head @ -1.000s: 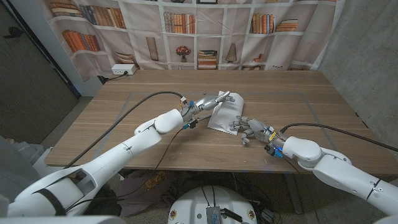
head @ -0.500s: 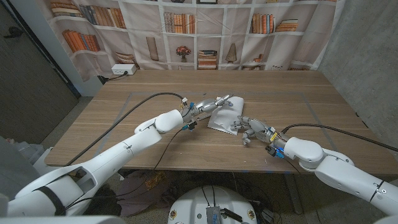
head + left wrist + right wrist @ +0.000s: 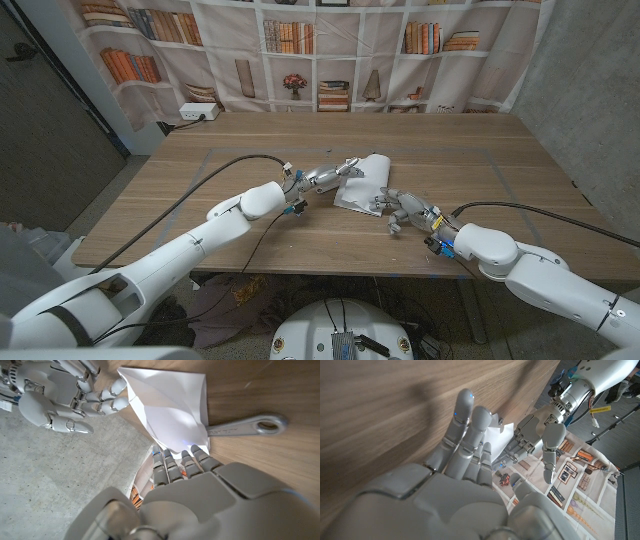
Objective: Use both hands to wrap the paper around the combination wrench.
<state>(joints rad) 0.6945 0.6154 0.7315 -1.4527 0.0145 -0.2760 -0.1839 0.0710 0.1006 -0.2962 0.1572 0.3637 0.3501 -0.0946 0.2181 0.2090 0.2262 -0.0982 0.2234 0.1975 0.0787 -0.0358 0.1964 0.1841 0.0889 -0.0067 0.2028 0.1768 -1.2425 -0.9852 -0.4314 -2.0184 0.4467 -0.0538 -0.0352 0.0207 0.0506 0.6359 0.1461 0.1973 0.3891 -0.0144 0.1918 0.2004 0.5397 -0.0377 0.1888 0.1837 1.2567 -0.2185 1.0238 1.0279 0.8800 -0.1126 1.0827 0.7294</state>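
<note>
The white paper point(image 3: 366, 185) lies folded on the wooden table point(image 3: 200, 200), covering most of the combination wrench. The wrench's ring end point(image 3: 252, 425) sticks out from under the folded paper point(image 3: 170, 405). My left hand point(image 3: 333, 175) is at the paper's left side; its straight fingertips point(image 3: 182, 457) touch the paper's edge. My right hand point(image 3: 405, 209) is at the near right corner, with its curled fingertips point(image 3: 114, 402) against the paper and its thumb apart from it. In the right wrist view, a sliver of paper point(image 3: 495, 439) shows between my right hand point(image 3: 465, 465) and my left hand point(image 3: 540, 435).
A black cable point(image 3: 210, 180) runs along my left arm over the table. A bookshelf-printed curtain point(image 3: 320, 50) hangs behind the table's far edge. A white power strip point(image 3: 197, 112) sits at the far left corner. A grey wall point(image 3: 590, 90) stands to the right.
My left hand has drawn back to the left and come lower, and the raised paper flap has come down flatter. My right hand has stayed at the paper's near right corner.
</note>
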